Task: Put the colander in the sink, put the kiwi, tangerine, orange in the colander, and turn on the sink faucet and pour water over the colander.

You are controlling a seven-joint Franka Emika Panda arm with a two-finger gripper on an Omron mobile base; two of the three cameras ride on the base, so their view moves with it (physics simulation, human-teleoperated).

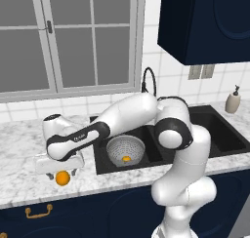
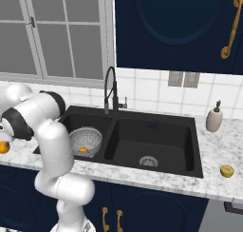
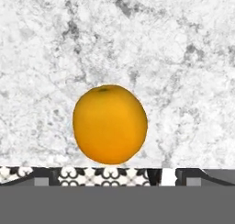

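Note:
A round orange fruit, which I take for the orange (image 1: 62, 178) (image 3: 110, 124) (image 2: 4, 148), lies on the marble counter left of the sink. My gripper (image 1: 61, 174) hangs right over it, open, fingers spread to either side of its top and not closed on it. The grey colander (image 1: 125, 150) (image 2: 85, 141) sits in the left basin of the black sink (image 1: 219, 134) (image 2: 156, 140) and holds one small orange fruit (image 1: 126, 159) (image 2: 83, 150), probably the tangerine. The black gooseneck faucet (image 1: 149, 81) (image 2: 110, 91) stands behind the sink; no water shows.
A small yellow-brown fruit (image 2: 227, 171) lies on the counter right of the sink. A beige soap dispenser (image 1: 233, 100) (image 2: 214, 118) stands at the back right. A window is behind the counter, and dark cabinets (image 1: 205, 22) hang above right. My arm crosses over the left basin.

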